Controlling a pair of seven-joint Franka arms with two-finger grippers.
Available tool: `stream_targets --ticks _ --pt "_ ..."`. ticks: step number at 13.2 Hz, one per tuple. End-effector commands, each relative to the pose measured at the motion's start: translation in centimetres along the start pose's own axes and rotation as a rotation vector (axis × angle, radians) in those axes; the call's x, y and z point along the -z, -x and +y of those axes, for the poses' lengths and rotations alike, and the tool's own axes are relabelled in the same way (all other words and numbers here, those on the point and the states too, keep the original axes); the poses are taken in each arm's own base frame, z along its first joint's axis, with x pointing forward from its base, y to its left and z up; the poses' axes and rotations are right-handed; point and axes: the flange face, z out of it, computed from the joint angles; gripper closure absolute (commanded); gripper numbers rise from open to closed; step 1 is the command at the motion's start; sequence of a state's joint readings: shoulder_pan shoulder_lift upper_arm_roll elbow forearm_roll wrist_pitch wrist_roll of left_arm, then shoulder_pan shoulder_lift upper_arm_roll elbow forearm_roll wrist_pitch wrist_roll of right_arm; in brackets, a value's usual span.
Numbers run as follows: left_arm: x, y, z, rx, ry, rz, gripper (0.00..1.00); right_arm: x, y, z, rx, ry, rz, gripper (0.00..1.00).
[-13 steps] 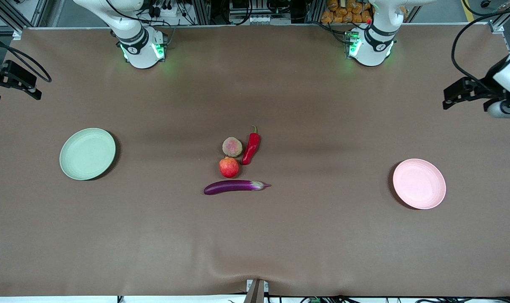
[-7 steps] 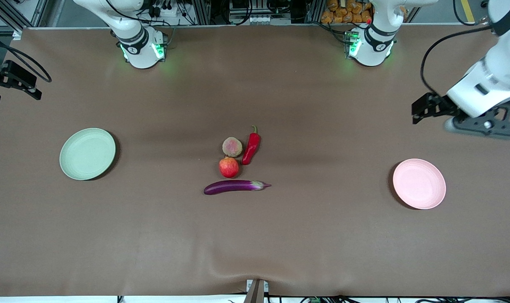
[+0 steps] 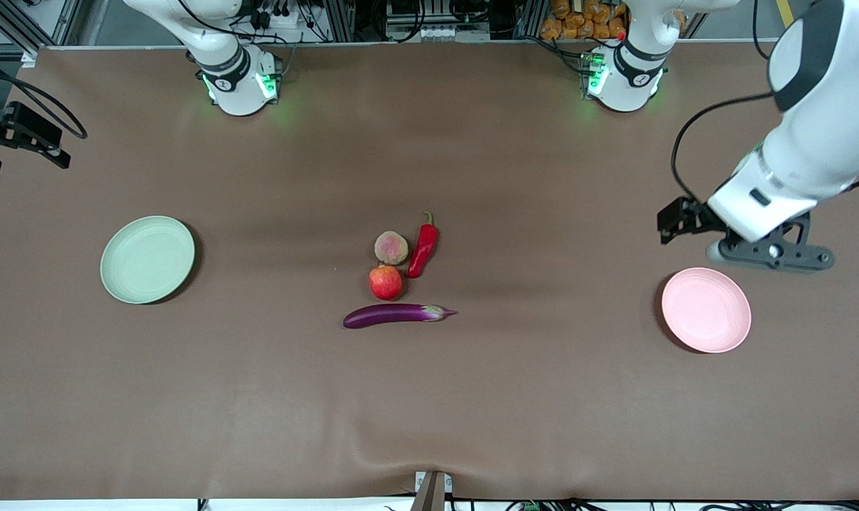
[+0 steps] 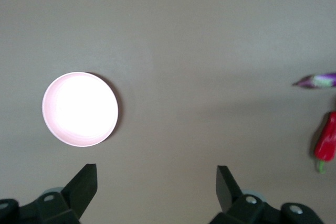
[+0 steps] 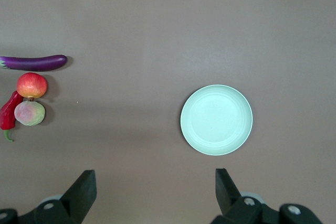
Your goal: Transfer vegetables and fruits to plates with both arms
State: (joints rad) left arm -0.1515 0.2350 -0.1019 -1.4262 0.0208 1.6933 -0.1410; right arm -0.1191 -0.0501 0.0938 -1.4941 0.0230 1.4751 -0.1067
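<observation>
The purple eggplant (image 3: 397,314), red pomegranate (image 3: 386,282), yellow-green fruit (image 3: 391,248) and red chili pepper (image 3: 423,248) lie together mid-table. The pale green plate (image 3: 147,259) sits toward the right arm's end, the pale pink plate (image 3: 706,309) toward the left arm's end; both are bare. My left gripper (image 4: 156,174) is open and empty, up over the table beside the pink plate (image 4: 80,109); its hand shows in the front view (image 3: 766,252). My right gripper (image 5: 156,177) is open and empty, high over the table by the green plate (image 5: 216,119), and it waits.
The brown table cover (image 3: 542,397) has a small ridge at its front edge. The right arm's black wrist part (image 3: 25,131) hangs over the table's edge at that arm's end. Both arm bases (image 3: 237,85) stand along the table's back edge.
The left arm has swung in from the table's end and come down over the table beside the pink plate. The right arm and the produce have not moved.
</observation>
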Motion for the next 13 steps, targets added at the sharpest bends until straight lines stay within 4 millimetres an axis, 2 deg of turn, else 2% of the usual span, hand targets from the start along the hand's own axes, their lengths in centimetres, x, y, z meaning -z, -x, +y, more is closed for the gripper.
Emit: stream_targets --ticks 1,2,3,7,8,9,10,13 --pt "-2.0 -1.5 9.3 0.044 -0.058 0.041 0.00 0.3 0.8 0.1 -0.015 -0.005 0.006 0.00" --pt "-2.3 -1.8 10.4 0.181 -0.059 0.077 0.00 0.3 0.8 0.1 -0.015 -0.005 0.008 0.00" --pt "-3.4 -2.0 11.8 0.241 -0.049 0.086 0.00 0.3 0.8 0.1 -0.016 -0.005 0.008 0.00" --pt "-6.6 -3.0 13.6 0.225 -0.038 0.092 0.00 0.3 0.8 0.0 -0.015 -0.005 0.006 0.00" --pt "-9.6 -2.7 16.3 0.194 -0.055 0.061 0.00 0.3 0.8 0.1 -0.015 -0.005 0.008 0.00" --pt "-11.4 -2.4 18.2 0.182 -0.055 0.045 0.00 0.3 0.8 0.1 -0.015 -0.005 0.008 0.00" --pt "-13.7 -1.4 21.9 0.148 -0.056 0.033 0.00 0.2 0.8 0.1 -0.015 -0.005 0.005 0.00" --pt "-18.6 0.4 28.7 0.142 -0.023 0.050 0.00 0.3 0.8 0.1 -0.015 -0.005 0.006 0.00"
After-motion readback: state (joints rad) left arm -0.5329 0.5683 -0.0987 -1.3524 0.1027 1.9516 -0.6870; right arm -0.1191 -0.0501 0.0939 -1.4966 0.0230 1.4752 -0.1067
